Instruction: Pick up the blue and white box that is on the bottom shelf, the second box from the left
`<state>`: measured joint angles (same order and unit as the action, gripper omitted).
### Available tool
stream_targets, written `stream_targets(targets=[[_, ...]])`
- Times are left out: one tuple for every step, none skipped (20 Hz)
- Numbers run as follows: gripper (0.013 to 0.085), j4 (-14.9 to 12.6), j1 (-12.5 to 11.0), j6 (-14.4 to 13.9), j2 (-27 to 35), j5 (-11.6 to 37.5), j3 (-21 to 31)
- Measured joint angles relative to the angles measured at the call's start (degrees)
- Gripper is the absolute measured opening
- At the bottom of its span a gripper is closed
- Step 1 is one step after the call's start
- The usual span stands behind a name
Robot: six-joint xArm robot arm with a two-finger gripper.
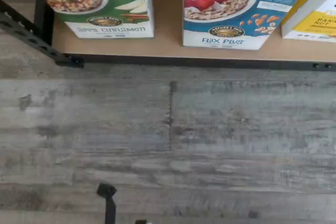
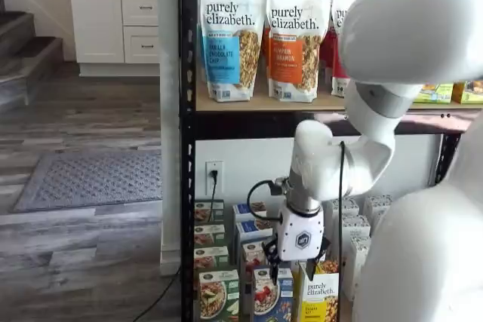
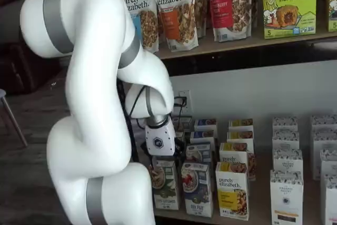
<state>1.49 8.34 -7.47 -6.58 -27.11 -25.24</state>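
— Arm pose? 
— Bent over and pointing down in front of the bottom shelf (image 3: pixel 263 212). The gripper (image 2: pixel 300 268) hangs above the front row of cartons in both shelf views.

— Fingers? 
— Black tips show below the white body (partly against the boxes), spread wide, nothing between them.

— Front row, left to right? 
— Green box (image 1: pixel 100 3), then the blue box (image 1: pixel 239 9), then a yellow box (image 1: pixel 315 19).

— How does the blue box look? 
— Upright at the shelf's front edge, blue band, bowl of cereal with red berries, "Flax Plus" printed on white. Untouched; it stands just beside the green one.
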Motion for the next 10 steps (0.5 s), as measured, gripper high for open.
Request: stream_targets(targets=[[0.085, -0.6, 0.1, -0.6, 1.1, 0.9, -0.3], [0.085, -1.4, 0.1, -1.3, 2.2, 1.8, -0.6], [0.085, -2.0, 0.1, -1.8, 3.2, 2.7, -0.9], [0.085, -2.4, 0.1, -2.2, 4.1, 3.5, -1.1], [0.085, -2.8, 0.1, -2.5, 5.0, 4.2, -1.4], [0.085, -2.7, 0.1, -2.4, 5.8, 4.9, -1.6], [0.085, -2.5, 0.1, -2.2, 6.8, 5.8, -1.9], [0.085, -2.3, 0.0, -2.0, 7.6, 6.5, -2.2], [0.085, -2.0, 0.1, -1.8, 8.3, 7.0, -2.5], [0.085, -2.0, 0.1, -1.8, 9.0, 7.5, -2.8]])
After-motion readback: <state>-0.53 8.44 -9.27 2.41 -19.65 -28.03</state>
